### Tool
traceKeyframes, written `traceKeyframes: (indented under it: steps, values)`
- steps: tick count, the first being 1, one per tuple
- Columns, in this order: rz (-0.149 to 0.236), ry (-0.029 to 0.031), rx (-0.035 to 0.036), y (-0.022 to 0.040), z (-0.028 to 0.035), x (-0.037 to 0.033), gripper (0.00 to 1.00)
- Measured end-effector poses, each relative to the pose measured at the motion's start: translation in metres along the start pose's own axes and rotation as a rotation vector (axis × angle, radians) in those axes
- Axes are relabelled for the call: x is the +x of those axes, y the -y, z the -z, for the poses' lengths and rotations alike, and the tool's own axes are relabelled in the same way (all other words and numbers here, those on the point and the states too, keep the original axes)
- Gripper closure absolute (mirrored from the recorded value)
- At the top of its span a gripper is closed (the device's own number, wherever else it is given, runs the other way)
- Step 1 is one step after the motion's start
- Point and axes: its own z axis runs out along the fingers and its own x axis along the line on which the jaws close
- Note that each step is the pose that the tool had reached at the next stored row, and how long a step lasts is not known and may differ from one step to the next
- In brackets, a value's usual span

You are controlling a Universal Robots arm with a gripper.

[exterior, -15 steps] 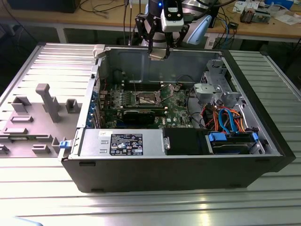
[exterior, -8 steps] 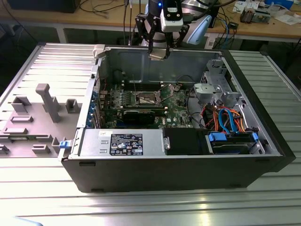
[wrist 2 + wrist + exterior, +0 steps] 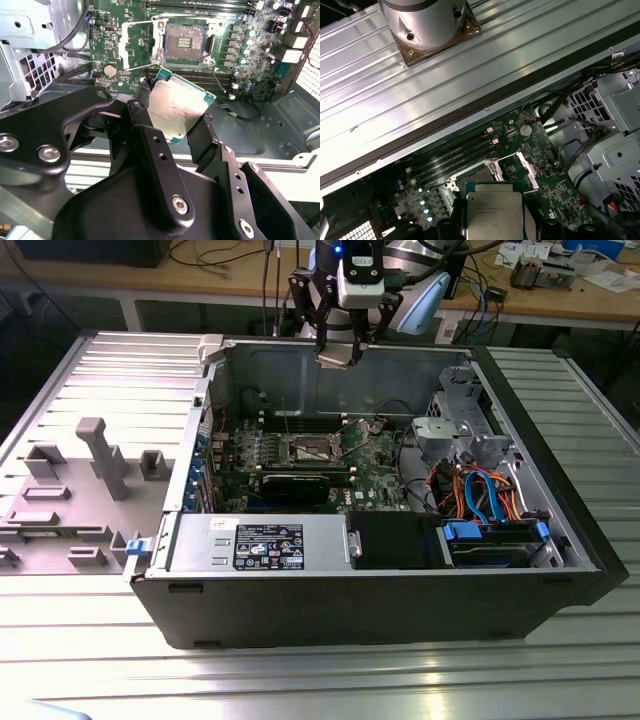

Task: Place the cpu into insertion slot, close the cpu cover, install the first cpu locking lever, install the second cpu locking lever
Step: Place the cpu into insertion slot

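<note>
The cpu (image 3: 172, 102), a flat square chip with a silver top and green edge, is clamped between my black fingers (image 3: 206, 126) in both wrist views. My gripper (image 3: 338, 348) hangs above the back wall of the open computer case, shut on the chip (image 3: 493, 210). Below it on the green board lies the insertion slot (image 3: 186, 41), a square socket with a dark centre (image 3: 313, 449), uncovered and apart from the chip. The cpu cover (image 3: 131, 46), a thin silver frame, stands swung open beside the socket (image 3: 526, 169).
Long memory slots (image 3: 200, 82) run next to the socket. A black expansion card (image 3: 300, 485), a labelled power supply (image 3: 265, 545), a drive cage (image 3: 468, 435) and blue and orange cables (image 3: 482, 490) crowd the case. A grey fixture (image 3: 100, 455) sits on the exterior view's left.
</note>
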Motion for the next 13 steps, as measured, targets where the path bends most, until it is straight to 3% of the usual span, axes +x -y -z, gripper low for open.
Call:
traceKeyframes:
  steps: [13]
  values:
    - [-0.002,0.0001,0.0000,0.0000,0.0000,0.0000,0.45]
